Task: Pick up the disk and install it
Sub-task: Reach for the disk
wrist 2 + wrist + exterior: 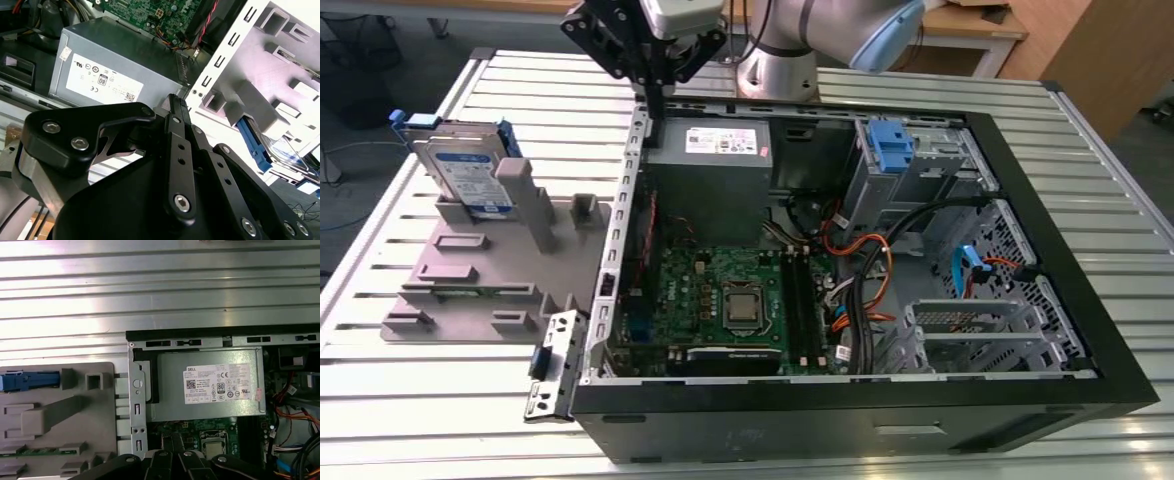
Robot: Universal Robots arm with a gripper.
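My claw (654, 98) hangs with its 2 fingers pressed together and nothing between them, above the far left wall of the open computer case (1067, 250), just beside the grey power supply (720, 150) with its white sticker. In the second wrist view my claw (175, 101) points down at that same box.

The disk (464, 170) is well apart from me, at the exterior view's left. It stands on edge in the grey moulded holder (480, 265) on the slatted metal surface (414, 400), label facing out, blue rails along its edges.

I judge the disk rigid and dense, heavy for its size, with smooth, slippery metal faces, and easily hurt by a knock. I would pinch it across its thin body at the exposed upper part, clear of the holder's post, squarely and firmly.
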